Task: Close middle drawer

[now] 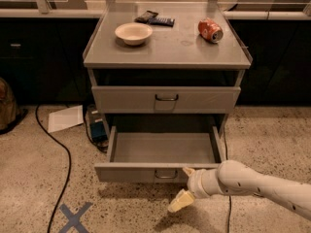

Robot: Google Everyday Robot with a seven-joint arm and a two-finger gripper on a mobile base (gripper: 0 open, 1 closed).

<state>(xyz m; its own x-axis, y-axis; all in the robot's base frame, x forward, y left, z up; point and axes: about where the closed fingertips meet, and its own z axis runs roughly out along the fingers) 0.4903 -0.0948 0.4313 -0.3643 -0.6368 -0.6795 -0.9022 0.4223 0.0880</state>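
Note:
The middle drawer (163, 150) is the wide, shallow grey tray pulled out of the cabinet, empty inside, with a low front panel and a small dark wire handle (166, 174). My gripper (183, 186) comes in from the lower right on a white arm (252, 182). It sits just right of the handle at the drawer's front panel. Its fingers are spread open. The upper fingertip (187, 170) touches the front panel and the lower finger (179, 201) hangs toward the floor. It holds nothing.
The drawer above (165, 99) is shut. On the cabinet top are a cream bowl (133, 33), a red can on its side (210, 30) and dark packets (154, 18). On the floor are white paper (65, 118), a black cable (65, 164) and a blue tape cross (75, 217).

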